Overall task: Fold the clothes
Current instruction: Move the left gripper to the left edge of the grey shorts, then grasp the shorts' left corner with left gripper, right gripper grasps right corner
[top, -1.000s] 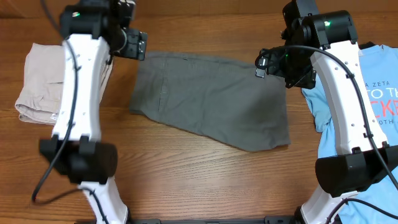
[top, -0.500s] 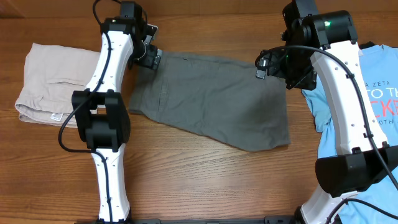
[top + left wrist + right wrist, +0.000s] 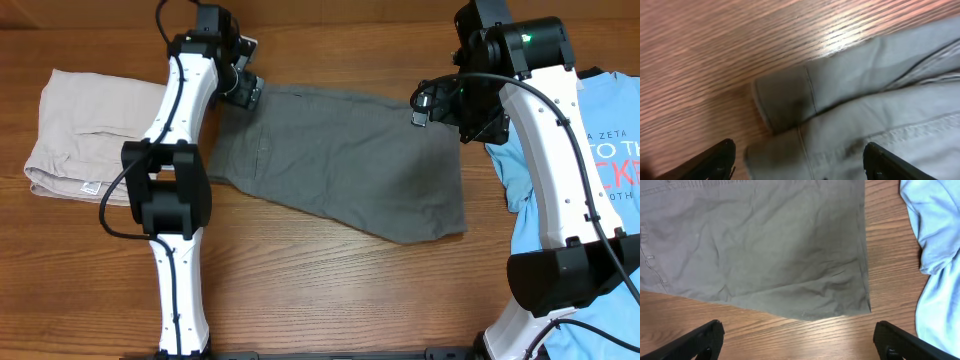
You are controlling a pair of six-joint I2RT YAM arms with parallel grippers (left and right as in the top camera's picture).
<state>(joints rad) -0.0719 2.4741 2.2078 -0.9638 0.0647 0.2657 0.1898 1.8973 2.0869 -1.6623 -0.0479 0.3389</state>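
Grey shorts (image 3: 340, 160) spread flat mid-table, waistband end left, leg hem right. Left gripper (image 3: 243, 92) over far-left waistband corner, jaws wide, corner just ahead of the fingers, nothing pinched. Right gripper (image 3: 432, 100) above far-right part of shorts, jaws wide, holding nothing. Folded beige garment (image 3: 85, 135) far left, blue T-shirt (image 3: 600, 150) at right edge.

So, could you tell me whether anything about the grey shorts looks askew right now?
Slightly. The grey shorts lie flat but slanted across the table, and the corner at the open left gripper is doubled over rather than smooth. Nothing looks damaged.
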